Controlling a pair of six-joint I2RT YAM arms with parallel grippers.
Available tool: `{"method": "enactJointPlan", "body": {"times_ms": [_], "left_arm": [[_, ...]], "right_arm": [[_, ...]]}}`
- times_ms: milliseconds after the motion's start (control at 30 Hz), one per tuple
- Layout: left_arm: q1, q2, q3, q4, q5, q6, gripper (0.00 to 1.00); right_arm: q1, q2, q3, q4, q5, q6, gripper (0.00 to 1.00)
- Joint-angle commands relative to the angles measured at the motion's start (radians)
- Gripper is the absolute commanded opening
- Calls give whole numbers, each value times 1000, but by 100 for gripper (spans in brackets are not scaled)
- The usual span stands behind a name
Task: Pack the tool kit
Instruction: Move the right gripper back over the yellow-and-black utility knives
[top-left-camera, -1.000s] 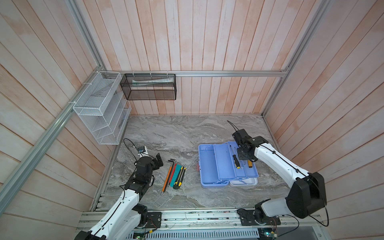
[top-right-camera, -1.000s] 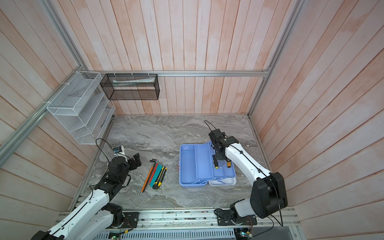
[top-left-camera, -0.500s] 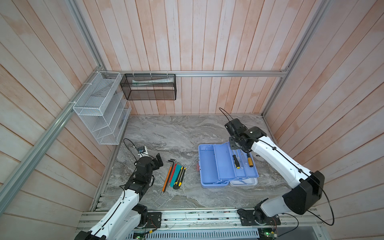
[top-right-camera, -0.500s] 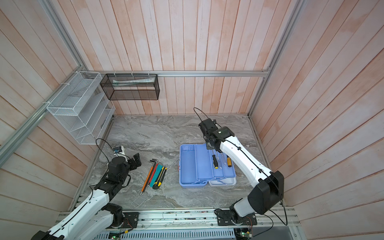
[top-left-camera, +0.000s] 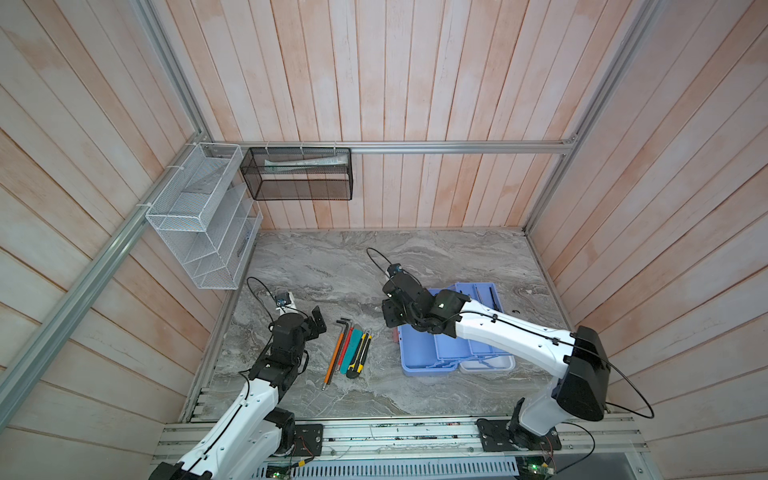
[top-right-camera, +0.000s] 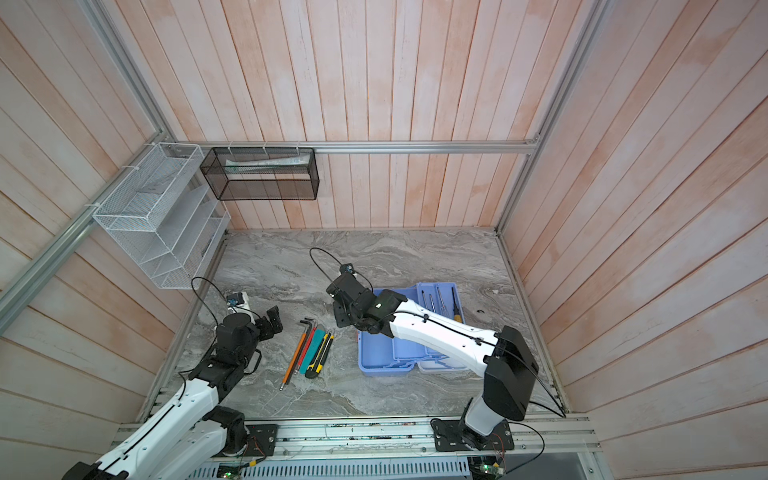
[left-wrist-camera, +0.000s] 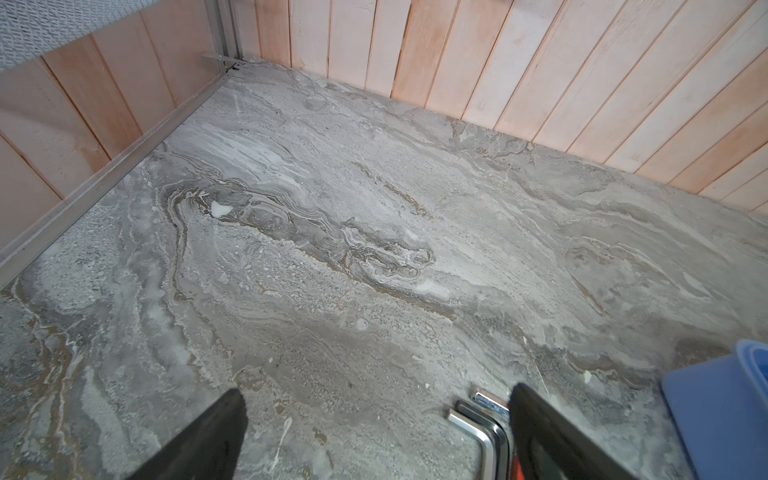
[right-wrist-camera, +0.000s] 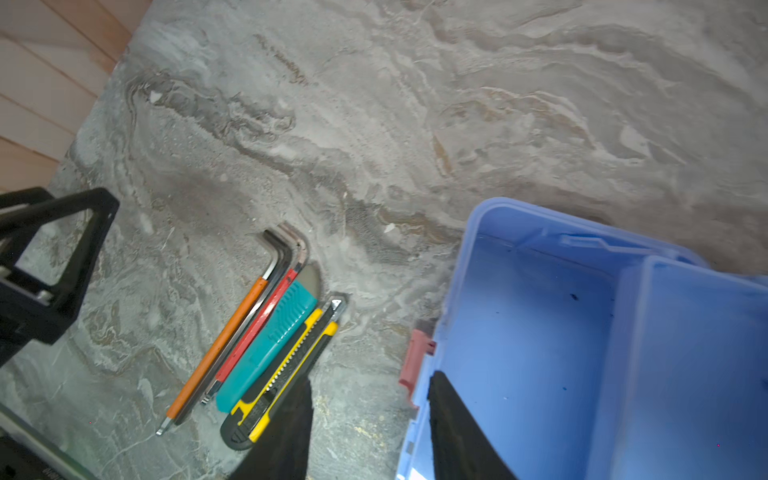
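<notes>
- White wire basket (top-left-camera: 195, 216) is fixed to the left wall. Black mesh basket (top-left-camera: 299, 178) hangs from the rear rail above the surface (top-left-camera: 332, 266).
- Left tool (top-left-camera: 318, 322) sits low near the left edge of the surface, just left of the loose items. Its 2 fingers (left-wrist-camera: 199, 440) stand wide apart with nothing between them. In the left wrist view, bent metal ends (left-wrist-camera: 482, 424) lie just beside 1 finger.
- 5 loose items lie side by side on the surface, angled alike: orange stick (top-left-camera: 334, 353), dark hex key (right-wrist-camera: 249, 316), red stick (top-left-camera: 347, 343), teal tool (top-left-camera: 353, 349), yellow and black utility knife (top-left-camera: 360, 355).
- Right tool (top-left-camera: 390, 318) extends across the case's left end and hovers over the gap between knife and case. Its fingers (right-wrist-camera: 286, 436) stand partly apart and grip nothing.
- Tool kit case (top-left-camera: 417, 353) rests on the right half of the surface with its interior exposed. A pink latch (right-wrist-camera: 415, 357) sits on its left end wall.
- Light blue tray (top-left-camera: 478, 284) occupies the case's right rear. Small screwdrivers (top-right-camera: 432, 299) lie lengthwise in it.
- White lid (top-left-camera: 494, 365) shows at the front right corner.
</notes>
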Motion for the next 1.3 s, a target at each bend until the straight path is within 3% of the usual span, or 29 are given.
{"method": "enactJointPlan", "body": {"times_ms": [0,500,733,1267], "left_arm": [[6,-15,10,10,-14,-3,100],[6,-42,-1,8,-18,-7,99],[6,-43,-2,7,-24,-10,99],[6,-55,-5,6,-24,-10,100]], "right_arm": [[43,38,-21,89,-11,95,46],[126,236,49,73,-83,208,52],[148,340,104,-30,-84,273,53],[174,486,230,-193,-89,262,53]]}}
